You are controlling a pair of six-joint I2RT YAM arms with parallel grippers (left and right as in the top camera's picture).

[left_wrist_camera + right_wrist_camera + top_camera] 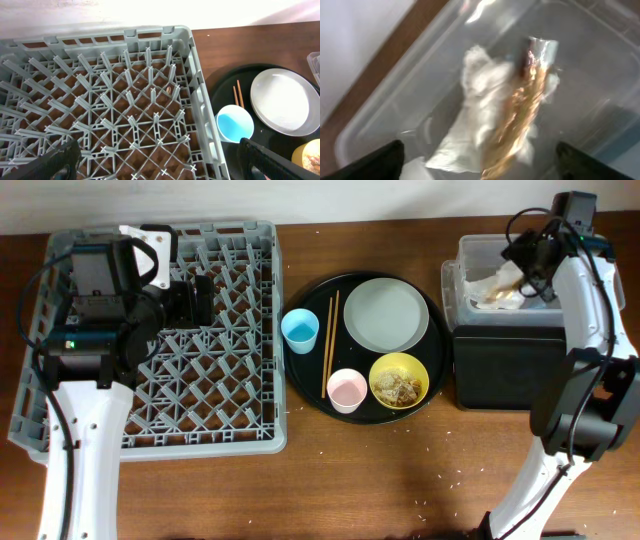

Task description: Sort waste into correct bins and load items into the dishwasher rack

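My right gripper [528, 262] hangs open over the clear tub [468, 250] at the back right. In the right wrist view the open fingers [480, 167] frame a crumpled white napkin [472, 110] and a blurred gold-brown wrapper [522, 110] inside the tub [390, 105]. My left gripper [195, 300] is open and empty above the grey rack [235, 380]; its fingers [160, 165] are well clear of the rack's pegs [130, 100]. The plate [385, 313], the yellow bowl [398, 380] with food scraps, the blue cup [299, 330], the pink cup [347, 390] and the chopsticks [329, 345] sit on the round black tray.
The round black tray [310, 385] lies between the rack and the bins. The black rectangular tray [505, 370] sits just in front of the clear tub. The wooden table is bare near the front edge [440, 470].
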